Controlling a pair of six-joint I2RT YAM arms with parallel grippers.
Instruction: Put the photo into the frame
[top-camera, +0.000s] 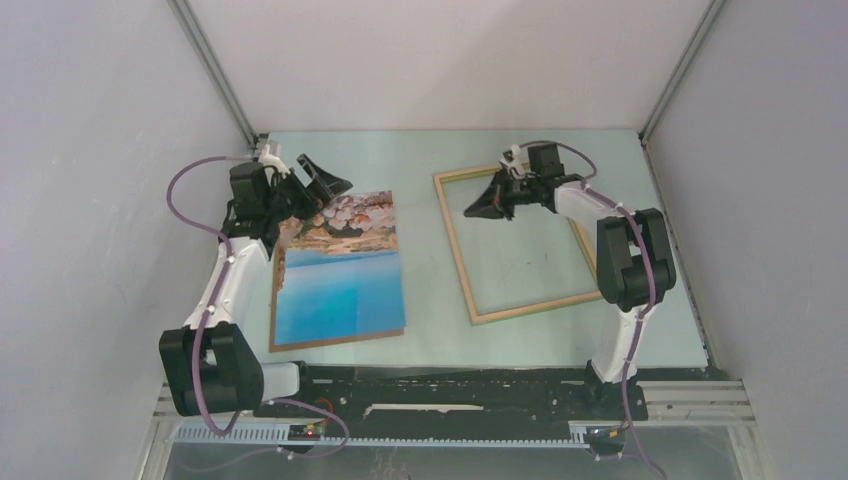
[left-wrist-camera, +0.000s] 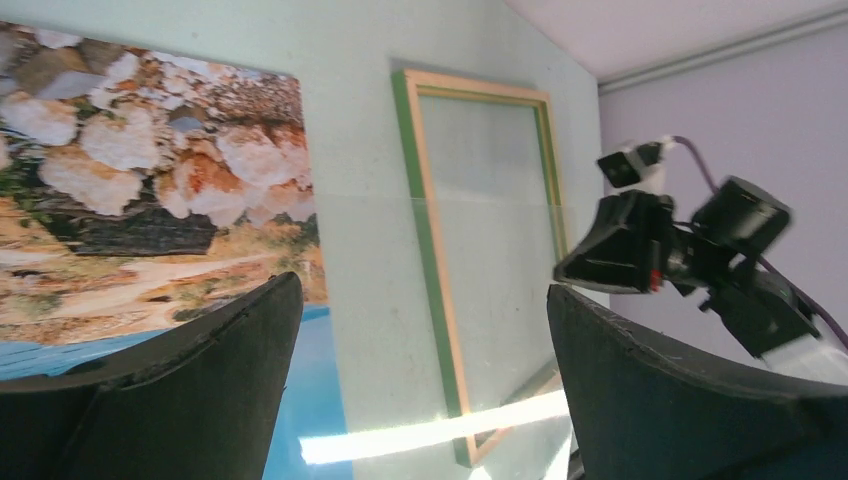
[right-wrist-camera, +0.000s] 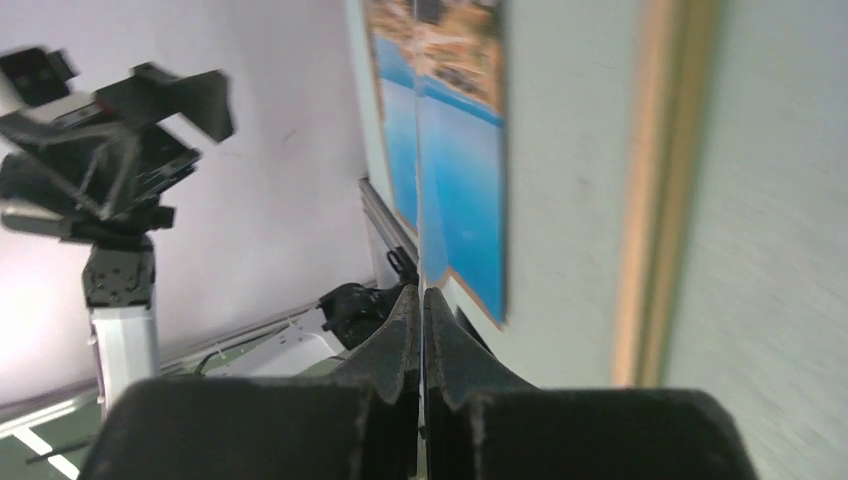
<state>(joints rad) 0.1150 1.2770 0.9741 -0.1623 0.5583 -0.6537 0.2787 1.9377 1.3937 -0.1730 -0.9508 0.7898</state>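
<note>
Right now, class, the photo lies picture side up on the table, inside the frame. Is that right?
No. The photo lies picture side up on the table, but left of the frame, with bare table between them, not inside it. The top external view shows this.

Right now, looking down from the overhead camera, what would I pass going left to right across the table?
left arm's elbow → photo → frame → right arm's elbow
</note>
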